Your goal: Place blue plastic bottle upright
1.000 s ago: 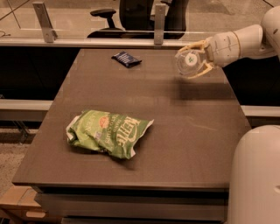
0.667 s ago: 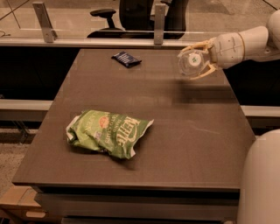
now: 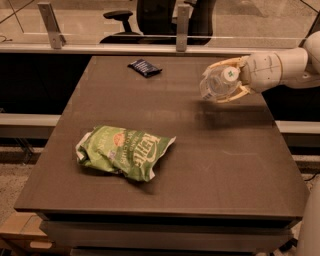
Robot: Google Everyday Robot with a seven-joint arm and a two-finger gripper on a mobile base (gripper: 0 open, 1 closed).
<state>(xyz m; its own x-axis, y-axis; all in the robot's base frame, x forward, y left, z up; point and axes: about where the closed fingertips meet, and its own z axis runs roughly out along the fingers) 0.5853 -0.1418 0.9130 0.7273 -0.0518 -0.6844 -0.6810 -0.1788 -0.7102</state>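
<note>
The blue plastic bottle point(image 3: 216, 84) is held in the air above the right side of the table, lying roughly sideways with its cap turned toward the camera. My gripper point(image 3: 223, 81) reaches in from the right on a white arm and is shut on the bottle, one finger above it and one below. The bottle's cap end is visible between the fingers.
A crumpled green chip bag point(image 3: 124, 151) lies left of centre on the dark table point(image 3: 210, 165). A small dark blue snack packet point(image 3: 144, 67) sits near the far edge. Behind the table are a glass partition and an office chair point(image 3: 150, 15).
The gripper and the bottle have shifted slightly toward the camera, with the bottle still sideways in the grasp. The bag and packet have not moved.
</note>
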